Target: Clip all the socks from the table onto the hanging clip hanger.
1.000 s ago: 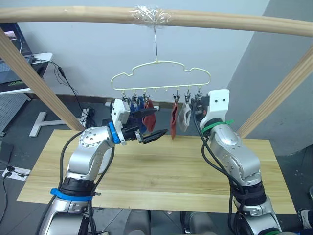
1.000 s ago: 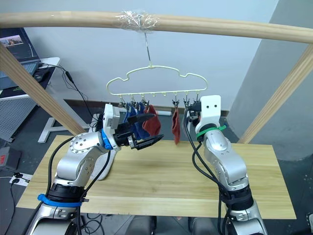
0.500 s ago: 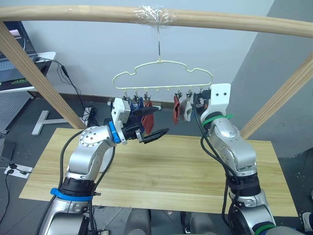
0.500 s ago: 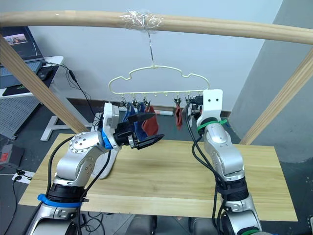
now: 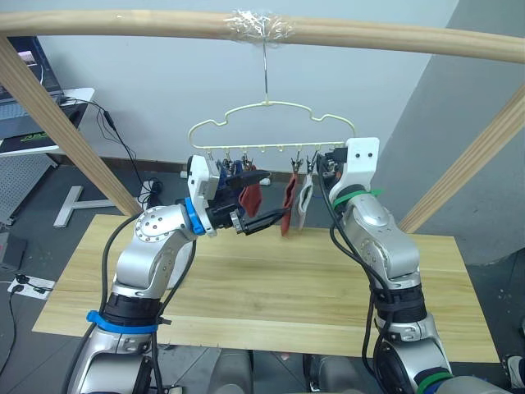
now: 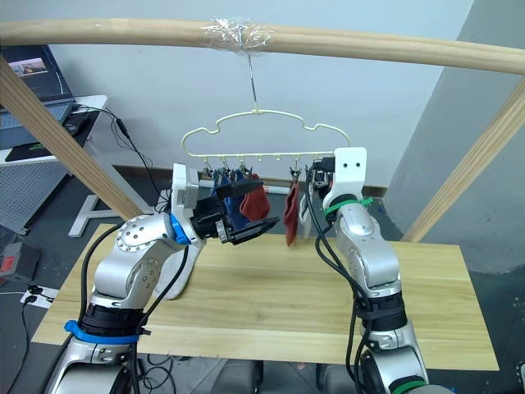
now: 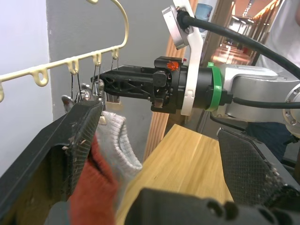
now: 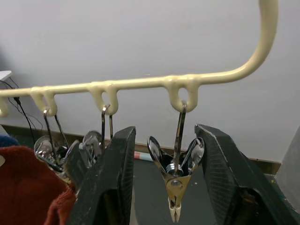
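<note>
So the socks hang off the hanger (image 5: 271,127) under the pole (image 5: 262,25): blue ones (image 5: 232,174) at the hanger's 7 o'clock, a red sock (image 5: 248,195) beside them, another red sock (image 5: 286,213) and a grey sock (image 5: 301,205) toward 5 o'clock. The table (image 5: 254,287) has bare wood in the eye views, so by my read nearly everything is already clipped.

Right gripper (image 8: 173,187) is raised to the hanger's right end, fingers spread, straddling an empty clip (image 8: 174,180) without touching it. Probably lined up to squeeze that clip for the last sock.

Left gripper (image 5: 254,201) sits at 9 o'clock of the grey sock, fingers apart, gripping nothing that I can make out. In the left wrist view one finger (image 7: 79,131) lies against the red and grey fabric, with the grey sock already hanging from a clip beyond the red one.

Hard to tell: how many blue socks there are, since they bunch behind the left gripper; where the second grey sock is. The right arm covers the hanger's far right clips in the eye views.
</note>
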